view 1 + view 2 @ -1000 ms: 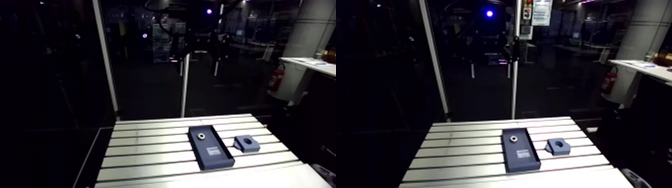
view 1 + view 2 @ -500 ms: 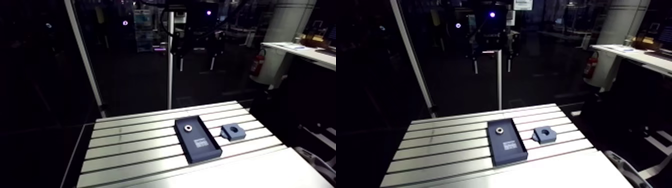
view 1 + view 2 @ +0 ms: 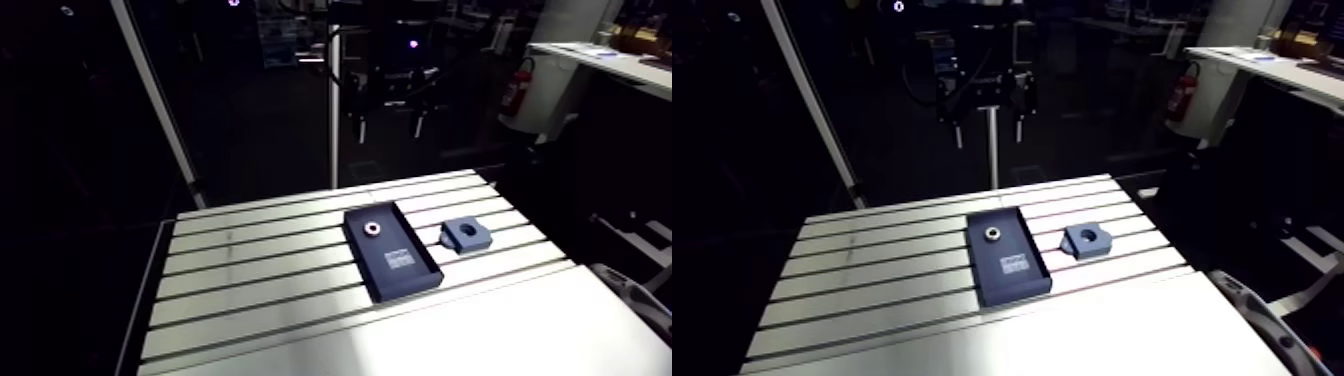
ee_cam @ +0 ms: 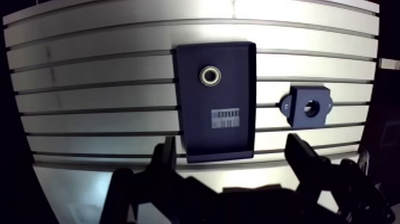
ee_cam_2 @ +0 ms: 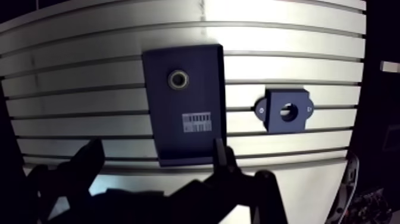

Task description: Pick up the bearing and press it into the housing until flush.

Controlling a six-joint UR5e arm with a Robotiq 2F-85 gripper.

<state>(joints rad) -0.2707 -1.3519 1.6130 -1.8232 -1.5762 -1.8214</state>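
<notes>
Your small shiny ring bearing [image 4: 211, 75] lies in the dark blue flat tray [image 4: 202, 138] on the silver slotted bench [image 4: 89, 89]. The dark blue housing block [image 4: 299, 114] with a round hole sits beside the tray. Your hand [image 4: 232, 146] is spread wide, holding nothing.

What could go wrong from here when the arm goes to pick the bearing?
1. The bearing lies flat inside the tray; the open fingers may strike the tray's rim or pinch it off-centre.
2. The housing stands beside the tray on the slotted table; if it is not fastened, pressing may shift it.
</notes>
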